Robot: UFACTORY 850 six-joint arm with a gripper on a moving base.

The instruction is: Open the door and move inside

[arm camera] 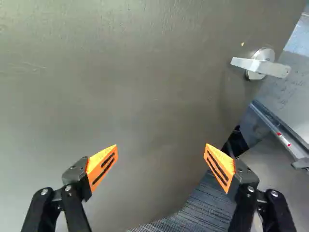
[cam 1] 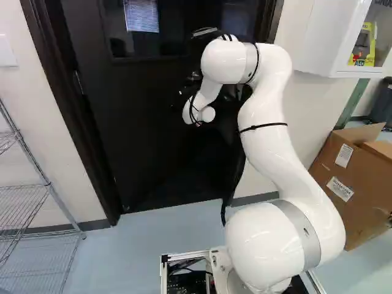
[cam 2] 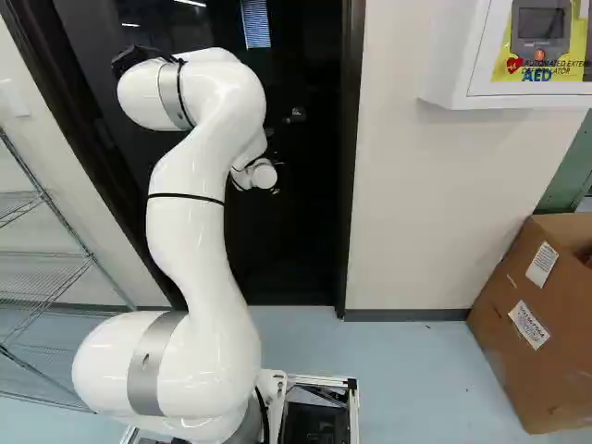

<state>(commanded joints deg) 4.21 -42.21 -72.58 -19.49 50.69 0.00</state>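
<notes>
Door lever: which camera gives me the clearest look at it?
The wrist view: the whole lever and its round base stand out against the door. In both base views, the dark door and the arm crossing it leave the lever unclear.

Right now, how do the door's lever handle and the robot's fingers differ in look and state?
Colour: the lever handle is silvery metal, while the fingers are black with orange pads.
Form: the lever handle is a single bar on a round base; the fingers are a pair, spread wide open.
Mounting: the lever handle is fixed to the door; the fingers are on the arm.
Shared: neither touches the other.
</notes>
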